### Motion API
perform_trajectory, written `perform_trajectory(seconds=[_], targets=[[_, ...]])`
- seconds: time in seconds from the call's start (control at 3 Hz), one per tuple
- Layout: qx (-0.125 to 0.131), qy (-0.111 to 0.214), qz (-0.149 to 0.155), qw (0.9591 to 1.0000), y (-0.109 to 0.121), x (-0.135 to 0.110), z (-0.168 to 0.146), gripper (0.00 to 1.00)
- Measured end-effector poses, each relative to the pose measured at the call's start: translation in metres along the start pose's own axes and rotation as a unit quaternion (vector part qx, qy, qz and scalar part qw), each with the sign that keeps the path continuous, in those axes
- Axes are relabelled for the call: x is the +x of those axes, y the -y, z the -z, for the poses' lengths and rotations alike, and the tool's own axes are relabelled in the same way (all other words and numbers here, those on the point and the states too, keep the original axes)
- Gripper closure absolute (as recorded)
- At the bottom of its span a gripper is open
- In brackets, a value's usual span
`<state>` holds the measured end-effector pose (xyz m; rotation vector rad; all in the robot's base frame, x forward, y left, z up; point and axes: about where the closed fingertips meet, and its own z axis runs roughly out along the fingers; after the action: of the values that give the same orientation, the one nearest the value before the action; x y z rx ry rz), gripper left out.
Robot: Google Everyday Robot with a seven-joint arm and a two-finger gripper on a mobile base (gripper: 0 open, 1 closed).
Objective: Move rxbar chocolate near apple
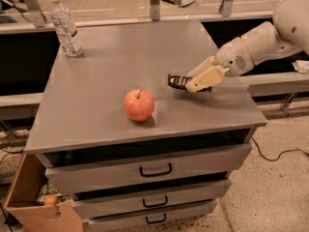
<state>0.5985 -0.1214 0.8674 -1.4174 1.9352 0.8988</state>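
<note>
The apple (139, 105) is red-pink with a short stem and sits on the grey cabinet top (111, 71) near its front edge. My gripper (198, 82) reaches in from the right and is shut on the rxbar chocolate (179, 81), a flat black bar whose left end sticks out of the pale fingers (205, 78). The bar is held just above the cabinet top, to the right of the apple and a short gap away from it.
A clear water bottle (65, 25) stands at the back left corner of the cabinet top. Below are drawers with black handles (155, 170). An open cardboard box (29, 197) sits on the floor at the lower left. A cable (277, 154) lies on the floor at right.
</note>
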Motion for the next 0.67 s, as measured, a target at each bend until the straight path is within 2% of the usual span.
perform_trajectory(seconds=[0.33, 0.67], targets=[[-0.026, -0.002, 0.003, 0.9997, -0.025, -0.003, -0.018, 0.82], [-0.039, -0.002, 0.003, 0.9992, -0.041, -0.005, -0.028, 0.59]])
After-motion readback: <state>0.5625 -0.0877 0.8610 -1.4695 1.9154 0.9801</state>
